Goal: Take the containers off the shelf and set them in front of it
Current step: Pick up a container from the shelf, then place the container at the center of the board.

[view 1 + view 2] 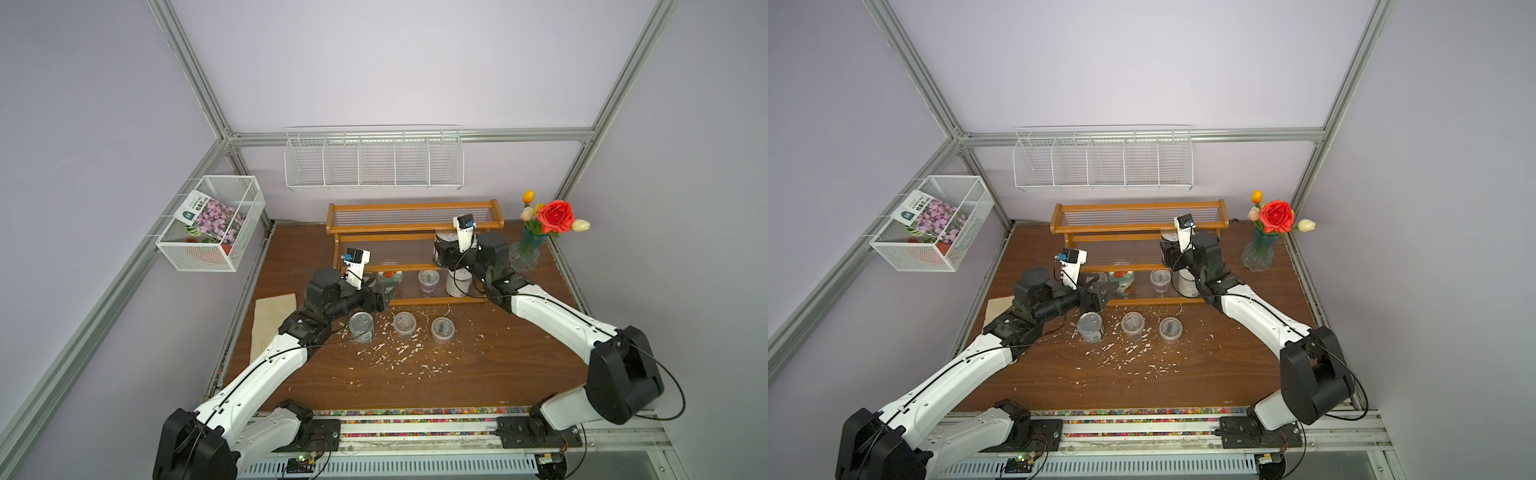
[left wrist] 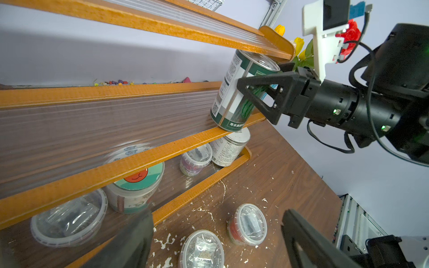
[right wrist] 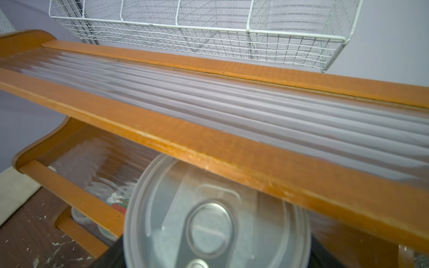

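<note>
- Filling the right wrist view is the clear overcap of the green-labelled tin (image 3: 216,222), with a pull-tab showing beneath it. In the left wrist view the tin is tilted, its base on the front rail of the middle tier, at the right end of the shelf (image 1: 411,206).
- Right hand (image 2: 260,90) clamps the tin round its wall at mid-height, one finger on each side.
- By my judgement the tin is rigid metal, smooth and likely slippery, with some heft if full. The wall is the place to grip, since the plastic cap might pop off.
- Left hand (image 1: 388,296) gapes wide and empty at the bottom tier, near the tomato-lidded tub (image 1: 390,276).
- That tier also holds a purple-filled cup (image 1: 428,280), a white-labelled tin (image 1: 457,282) and a further lidded cup (image 2: 67,215).
- On the surface (image 1: 498,365) in front of the shelf stand a metal tin (image 1: 361,326), one clear cup (image 1: 405,324) and another clear cup (image 1: 442,330).
</note>
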Controlling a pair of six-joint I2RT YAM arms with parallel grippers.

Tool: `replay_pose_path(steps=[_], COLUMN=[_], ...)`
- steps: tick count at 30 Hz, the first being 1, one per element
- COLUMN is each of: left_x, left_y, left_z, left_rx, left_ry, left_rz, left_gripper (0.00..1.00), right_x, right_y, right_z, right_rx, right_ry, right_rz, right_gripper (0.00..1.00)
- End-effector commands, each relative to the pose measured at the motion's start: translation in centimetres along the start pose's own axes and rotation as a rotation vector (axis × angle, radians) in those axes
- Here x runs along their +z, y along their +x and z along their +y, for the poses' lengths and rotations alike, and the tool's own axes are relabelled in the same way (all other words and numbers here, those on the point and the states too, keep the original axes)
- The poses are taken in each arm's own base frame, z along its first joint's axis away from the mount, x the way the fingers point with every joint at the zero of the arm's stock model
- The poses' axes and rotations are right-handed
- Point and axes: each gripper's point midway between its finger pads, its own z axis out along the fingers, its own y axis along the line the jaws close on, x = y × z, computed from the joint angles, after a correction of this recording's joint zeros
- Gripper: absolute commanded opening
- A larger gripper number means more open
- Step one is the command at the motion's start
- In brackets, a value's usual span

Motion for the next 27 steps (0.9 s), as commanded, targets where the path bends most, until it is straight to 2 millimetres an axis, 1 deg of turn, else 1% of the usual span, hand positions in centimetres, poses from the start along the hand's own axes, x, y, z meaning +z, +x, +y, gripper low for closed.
replay_pose_path(steps=[1,6,12,14,18,20,23,25,27], left_x=[0.3,0.5,1.2,1.6,2.5,3.0,3.7,4.0,4.3], left_y=[-0.2,-0.6,-0.8,-0.7,0.0,0.4,1.3,1.8,2.0], left_z=[-0.2,-0.9,-1.7,-2.3,-4.1,-4.7,-5.4,-5.6,-5.6], left_rx=[-0.007,0.012,0.025,0.034,0.067,0.07,0.066,0.063,0.053], left_ry=[0.027,0.071,0.127,0.141,0.165,0.179,0.198,0.206,0.211], left_rz=[-0.011,-0.027,-0.029,-0.029,-0.002,0.009,0.024,0.031,0.025], left_gripper=[0.9,0.89,0.89,0.89,0.9,0.9,0.9,0.9,0.9], right_x=[-2.0,-4.5,-8.8,-10.3,-13.5,-15.0,-17.2,-18.1,-18.8], right_y=[-1.3,-0.1,2.0,2.8,5.4,6.7,8.9,10.6,11.6], right_z=[0.7,1.2,2.3,2.7,3.0,2.6,1.0,-0.4,-1.7], right_rx=[-0.019,-0.013,-0.031,-0.039,-0.043,-0.032,0.027,0.049,0.065], right_ry=[-0.03,-0.06,-0.095,-0.106,-0.08,-0.033,0.086,0.17,0.242], right_rz=[-0.043,-0.01,0.061,0.098,0.168,0.187,0.179,0.162,0.127], right_gripper=[0.63,0.62,0.62,0.62,0.62,0.62,0.62,0.62,0.61])
